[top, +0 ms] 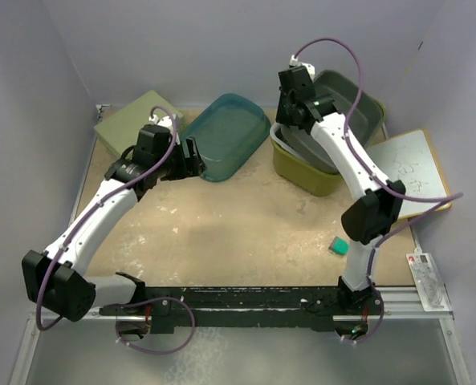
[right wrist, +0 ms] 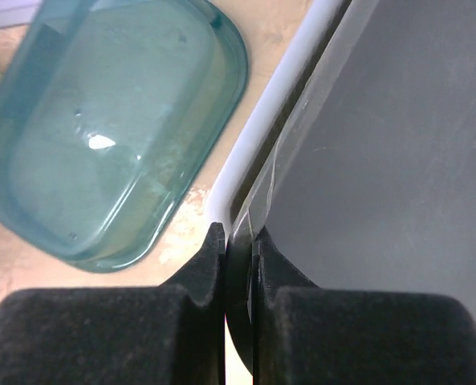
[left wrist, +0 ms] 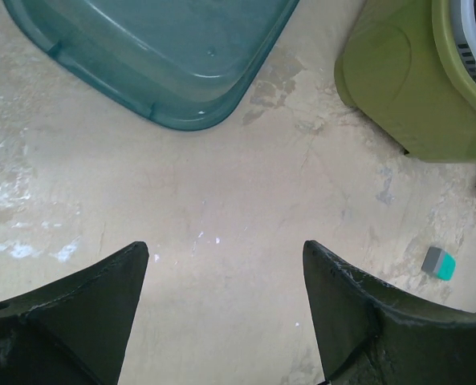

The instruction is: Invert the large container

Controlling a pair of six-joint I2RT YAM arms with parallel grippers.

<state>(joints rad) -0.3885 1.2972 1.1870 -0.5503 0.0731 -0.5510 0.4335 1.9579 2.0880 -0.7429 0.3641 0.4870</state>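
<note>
The large olive-green container stands upright at the back right of the table, and its outer wall shows in the left wrist view. A white basket is nested in it, and a grey bin sits tilted on top of them. My right gripper is shut on the grey bin's wall, just beside the white basket's rim. My left gripper is open and empty, well above bare table between the teal bin and the olive container; it shows in the top view too.
An upturned teal bin lies at the back middle, close to my left gripper. A flat olive-green slab lies at the back left. A whiteboard lies on the right. A small teal block lies near the right arm's base.
</note>
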